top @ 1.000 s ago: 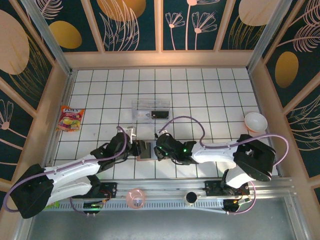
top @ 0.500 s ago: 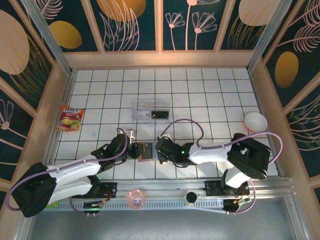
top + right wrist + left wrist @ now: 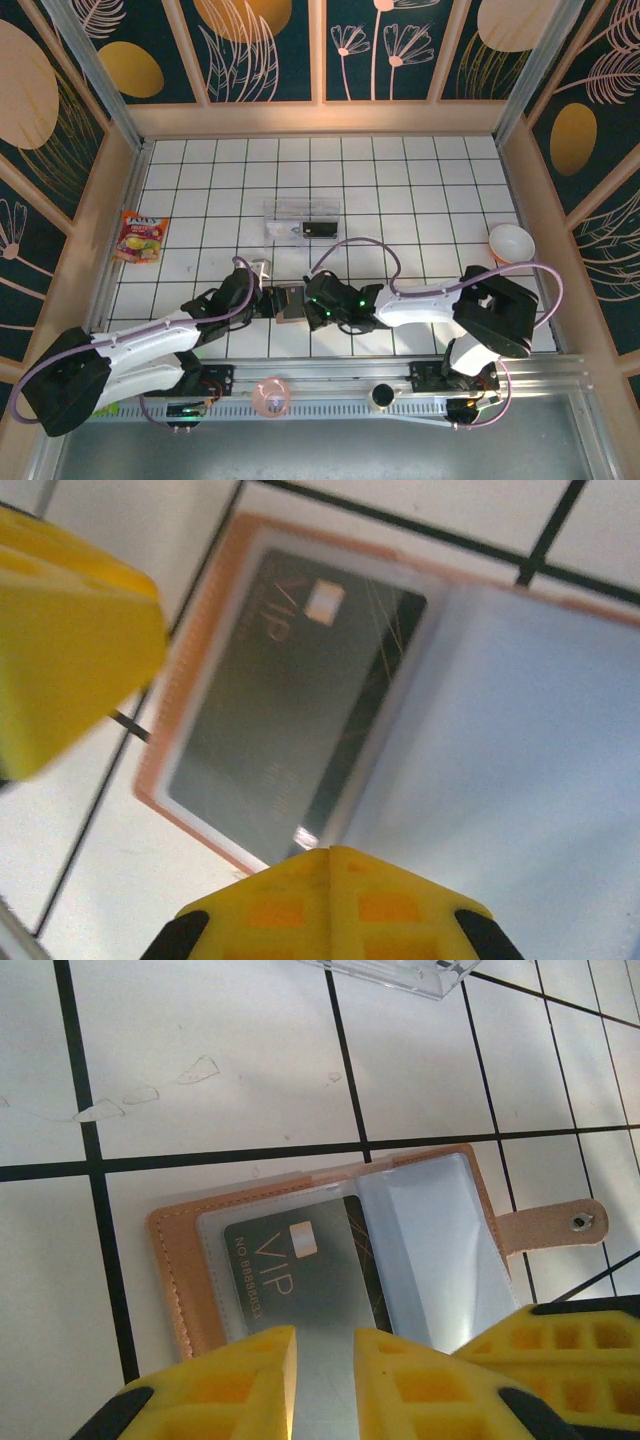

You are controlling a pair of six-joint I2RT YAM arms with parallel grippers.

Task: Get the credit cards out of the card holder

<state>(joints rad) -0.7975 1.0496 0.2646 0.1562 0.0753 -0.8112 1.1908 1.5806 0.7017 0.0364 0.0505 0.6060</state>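
While it lies open flat on the tiled table (image 3: pixel 420 190), the card holder (image 3: pixel 172 1278) holds a black card (image 3: pixel 300 1282) in its clear sleeve.
The left gripper (image 3: pixel 325 1380) hangs at its near edge, fingers slightly spread; the right gripper (image 3: pixel 330 880), fingers pressed together, sits close over the sleeve.

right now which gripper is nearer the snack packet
Left. The left gripper is on the side of the card holder toward the snack packet; the right gripper is on its far side.

Tiled table (image 3: pixel 420 180) — card holder (image 3: pixel 289 299), tray (image 3: pixel 302 218), snack packet (image 3: pixel 141 237), bowl (image 3: pixel 511 243).
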